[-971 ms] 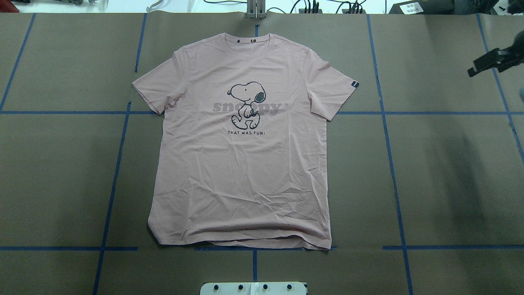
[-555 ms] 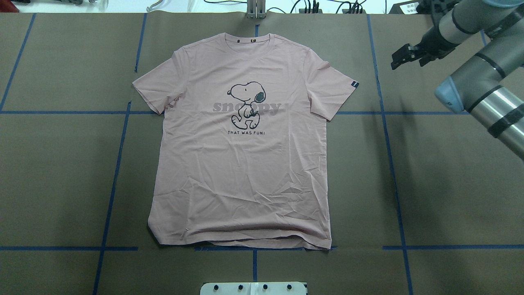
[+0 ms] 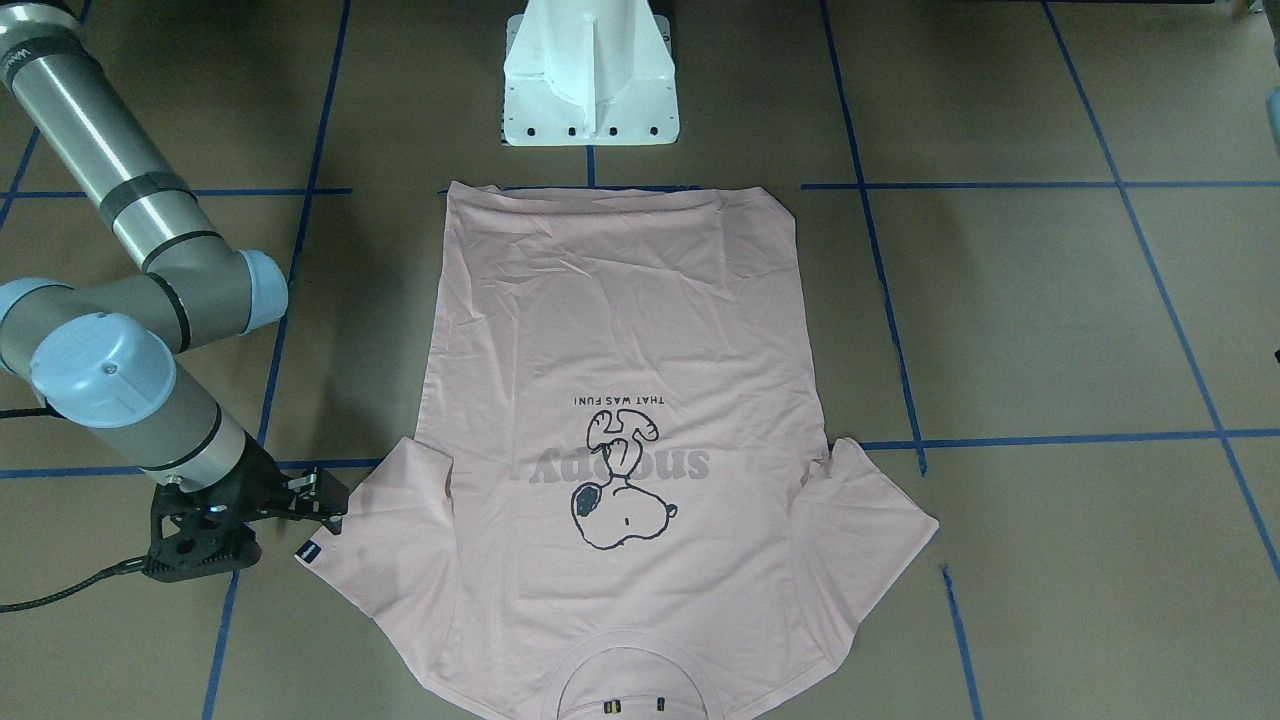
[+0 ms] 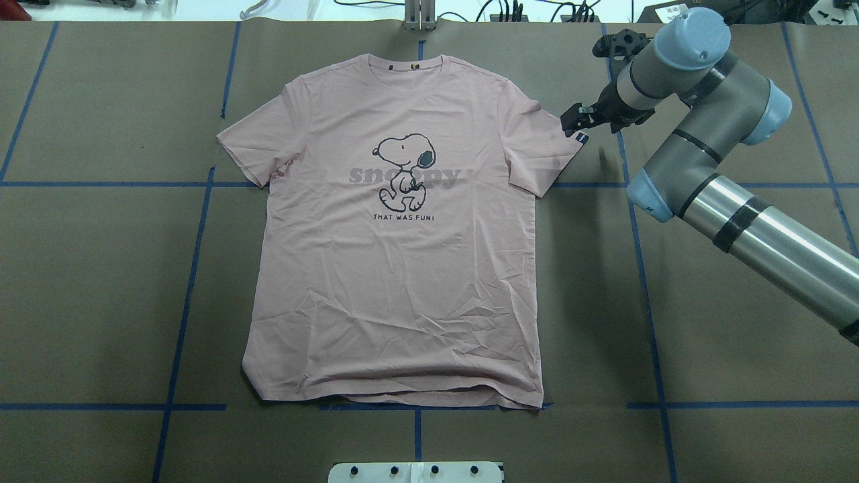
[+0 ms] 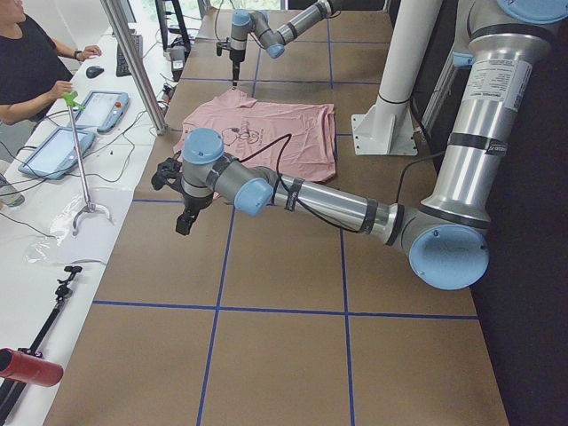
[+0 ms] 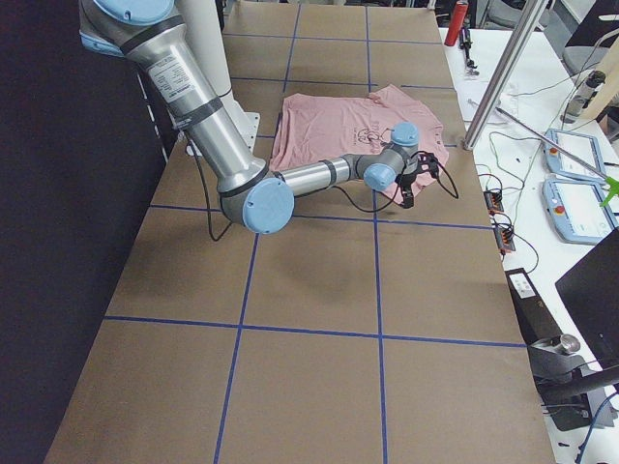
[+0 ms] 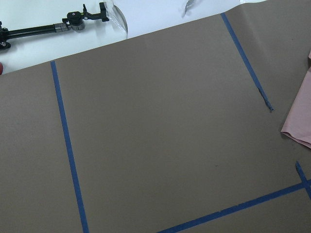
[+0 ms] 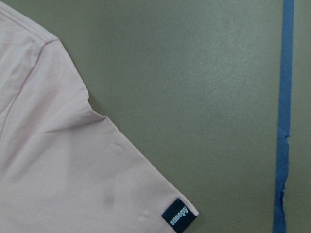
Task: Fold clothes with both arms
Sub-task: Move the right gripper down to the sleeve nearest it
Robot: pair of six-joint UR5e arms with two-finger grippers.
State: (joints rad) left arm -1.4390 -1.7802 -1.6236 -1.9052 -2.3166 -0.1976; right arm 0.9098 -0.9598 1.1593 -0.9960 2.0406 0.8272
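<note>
The pale pink T-shirt point(image 4: 396, 268) lies flat on the brown table, dog print up and collar at the far side. It also shows in the front view point(image 3: 620, 330). My right gripper point(image 4: 572, 124) is open and empty. It hovers just over the outer edge of the shirt's right sleeve, beside the small black sleeve tag point(image 4: 581, 138). The right wrist view shows that tag point(image 8: 179, 215) and the sleeve hem. My left gripper point(image 5: 184, 220) shows only in the exterior left view, above bare table left of the shirt; I cannot tell whether it is open or closed. The left wrist view catches a sleeve edge point(image 7: 300, 121).
The white pedestal base point(image 4: 415, 471) stands at the near table edge by the shirt's hem. Blue tape lines point(image 4: 188, 288) grid the brown table cover. An operator point(image 5: 31, 67) with tablets sits beyond the far edge, where cables lie.
My right arm has swung in from the right edge and brought its gripper to the tagged sleeve. The shirt has not moved.
</note>
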